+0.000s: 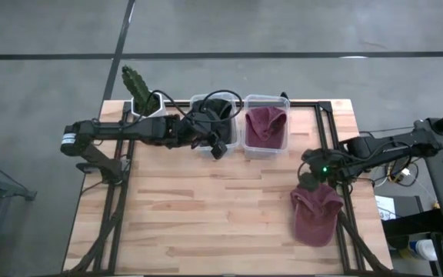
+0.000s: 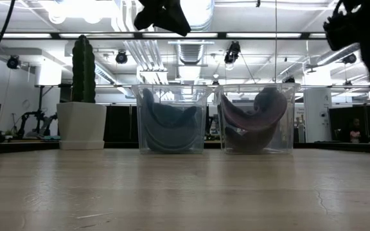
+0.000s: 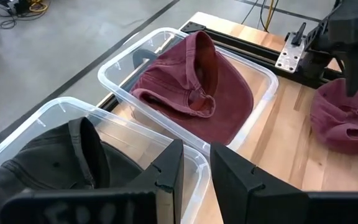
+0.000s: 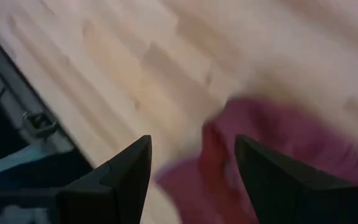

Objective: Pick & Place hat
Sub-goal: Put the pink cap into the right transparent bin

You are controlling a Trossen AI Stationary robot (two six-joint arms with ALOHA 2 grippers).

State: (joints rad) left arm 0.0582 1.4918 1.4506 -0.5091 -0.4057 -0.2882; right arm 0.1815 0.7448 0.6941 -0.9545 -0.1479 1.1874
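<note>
We see the right end effector (image 1: 311, 179), fingers spread and empty, poised over the maroon hat (image 1: 316, 215) lying on the worktop (image 1: 206, 215) beside the maroon-hat bin (image 1: 265, 127); next, we judge, it lowers and closes on it.

On the table (image 1: 206, 208), two bins sit side by side at twelve o'clock: the left bin (image 1: 203, 101) holds a cap (image 3: 48, 158), the right bin (image 1: 246, 151) another cap (image 1: 265, 125). A potted cactus (image 1: 138, 88) stands at eleven o'clock; a loose cap (image 1: 316, 214) lies at four.
</note>
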